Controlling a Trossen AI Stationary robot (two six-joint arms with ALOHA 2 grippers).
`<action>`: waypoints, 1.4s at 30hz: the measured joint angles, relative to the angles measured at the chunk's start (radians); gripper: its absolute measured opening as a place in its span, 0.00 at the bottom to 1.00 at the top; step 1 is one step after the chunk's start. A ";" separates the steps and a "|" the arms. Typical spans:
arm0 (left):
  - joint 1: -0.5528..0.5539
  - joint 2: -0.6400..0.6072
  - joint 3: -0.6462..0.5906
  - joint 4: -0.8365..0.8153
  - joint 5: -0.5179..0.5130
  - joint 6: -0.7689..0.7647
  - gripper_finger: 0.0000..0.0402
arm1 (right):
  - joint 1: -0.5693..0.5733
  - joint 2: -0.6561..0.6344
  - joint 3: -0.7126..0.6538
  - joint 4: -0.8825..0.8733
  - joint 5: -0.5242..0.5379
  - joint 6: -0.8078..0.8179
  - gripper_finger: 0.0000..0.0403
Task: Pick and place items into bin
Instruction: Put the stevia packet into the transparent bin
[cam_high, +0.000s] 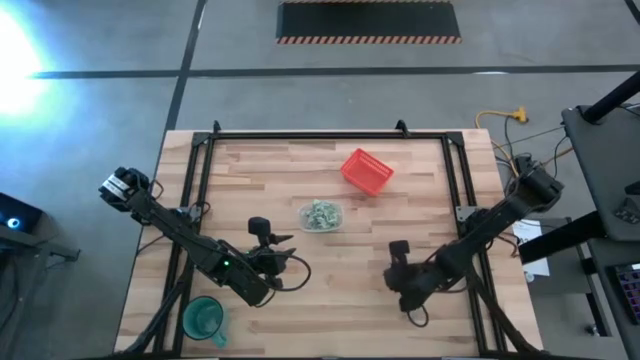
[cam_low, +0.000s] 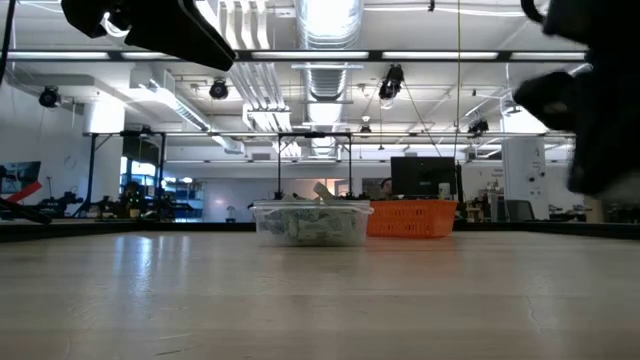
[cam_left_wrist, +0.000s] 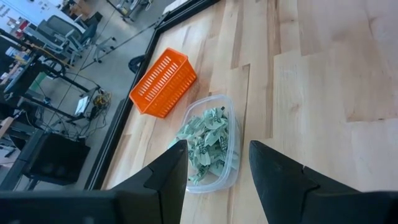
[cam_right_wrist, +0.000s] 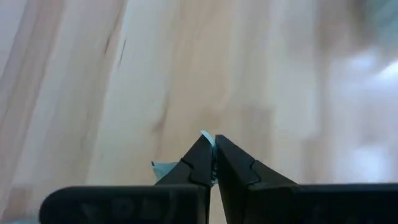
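The bin (cam_high: 321, 215) sits near the middle of the worktop (cam_high: 420, 200). It is a small clear box with round corners. Inside it lie the items (cam_left_wrist: 208, 140), a heap of tiny pale green and white wrapped pieces that fills most of the box. In the low view the heap shows through the clear wall, and one piece sticks up above the rim. The right hand (cam_right_wrist: 212, 160) is at the near side of the worktop, to the right of the bin and well apart from it. Its two dark fingers (cam_right_wrist: 239, 171) are pressed together, and they pinch a small pale green piece (cam_right_wrist: 163, 168); a bit of it peeks out at the tips and a bit more beside one finger. Bare wood shows under this hand, with blurred green at the edges of its view. The left hand (cam_left_wrist: 214, 165) is at the near side too, to the left of the bin, and points toward it. Its fingers (cam_left_wrist: 168, 177) are partly open and hold nothing; the bin shows in the gap between them. A red basket (cam_high: 366, 171) lies tilted just behind the bin, toward the far right, close to it but not touching. A green cup (cam_high: 203, 319) stands at the near left corner, next to the left arm. Nothing lies between either hand and the bin.
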 joint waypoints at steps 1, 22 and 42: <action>0.000 0.000 0.000 0.000 0.000 0.000 0.39 | 0.000 -0.007 0.006 0.011 0.039 -0.035 0.02; 0.000 0.000 0.000 0.000 0.000 0.000 0.39 | -0.223 -0.096 0.044 0.480 0.314 -0.713 0.02; 0.000 0.000 0.000 0.000 0.000 0.007 0.39 | -0.687 0.031 0.035 0.788 -0.272 -0.809 0.02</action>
